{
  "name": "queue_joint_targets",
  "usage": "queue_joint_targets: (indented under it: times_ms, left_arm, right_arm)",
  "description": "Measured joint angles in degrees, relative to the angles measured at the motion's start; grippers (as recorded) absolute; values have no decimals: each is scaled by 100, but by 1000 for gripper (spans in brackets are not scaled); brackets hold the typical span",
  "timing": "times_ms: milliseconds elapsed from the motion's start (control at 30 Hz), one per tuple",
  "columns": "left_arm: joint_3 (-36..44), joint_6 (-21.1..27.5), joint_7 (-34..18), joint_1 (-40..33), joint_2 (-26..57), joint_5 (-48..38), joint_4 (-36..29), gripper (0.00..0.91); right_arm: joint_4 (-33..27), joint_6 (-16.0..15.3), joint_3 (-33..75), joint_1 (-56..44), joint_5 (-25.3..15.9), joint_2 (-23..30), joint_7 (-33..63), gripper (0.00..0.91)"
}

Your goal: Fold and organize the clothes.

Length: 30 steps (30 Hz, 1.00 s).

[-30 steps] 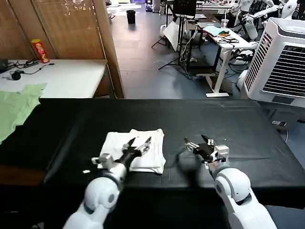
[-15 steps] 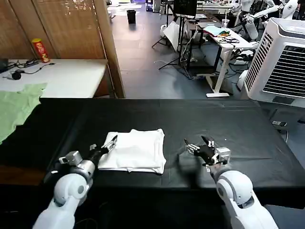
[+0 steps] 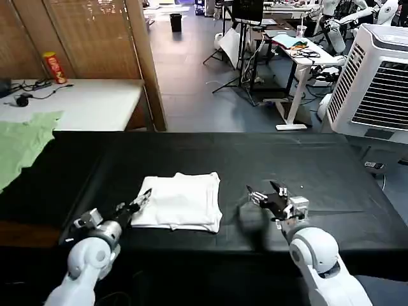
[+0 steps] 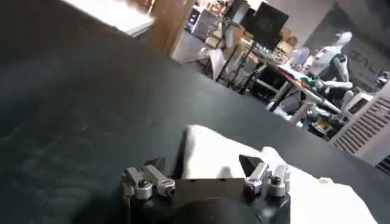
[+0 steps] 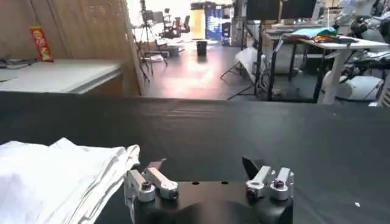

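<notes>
The clothes are one white T-shirt [image 3: 182,201], folded into a flat rectangle, plain side up, on the black table [image 3: 268,156]. My left gripper [image 3: 139,201] is open at the shirt's left edge, low over the table. In the left wrist view the left gripper [image 4: 204,163] has its jaws spread, with the T-shirt [image 4: 213,149] just beyond its fingertips and nothing held. My right gripper [image 3: 261,191] is open over bare table to the right of the shirt, apart from it. From the right wrist, the right gripper [image 5: 204,164] is empty and the T-shirt [image 5: 55,176] lies off to its side.
A light green garment [image 3: 22,143] lies on the white table [image 3: 95,105] at the far left, beside a red can [image 3: 53,67]. A white air cooler [image 3: 376,83] stands at the right. Bare black tabletop stretches behind and to the right of the shirt.
My left arm has drawn back from over the shirt to its left edge, towards the table's front. The shirt lies unmoved. The right gripper has barely moved.
</notes>
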Motion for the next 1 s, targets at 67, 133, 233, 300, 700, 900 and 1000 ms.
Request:
queue_joint_targets:
  times_ms: [67, 133, 233, 300, 700, 900, 1000]
  left_arm:
    - [-36, 14, -36, 6, -16, -202, 11, 0]
    - [-73, 69, -95, 13, -28, -367, 23, 0]
    - [-102, 98, -92, 49, -31, -516, 56, 0]
    - [-124, 109, -95, 72, -32, -563, 80, 0]
    - [-332, 159, -146, 117, 196, 475, -245, 0]
    - [-580, 212, -157, 225, 735, 1006, -536, 0]
    - [-768, 210, -183, 344, 1167, 1056, -694, 0]
  right_arm:
    - [0, 0, 0, -3, 0, 11, 1, 878]
    - [0, 1, 0, -8, -1, 19, 2, 878]
    - [-2, 5, 3, -8, -2, 22, 6, 878]
    - [-2, 6, 9, -8, -3, 24, 7, 878]
    - [13, 32, 91, -72, -46, 33, 20, 878]
    - [12, 50, 83, -79, -93, 61, 20, 878]
    - [9, 49, 50, -44, -92, 115, 30, 878]
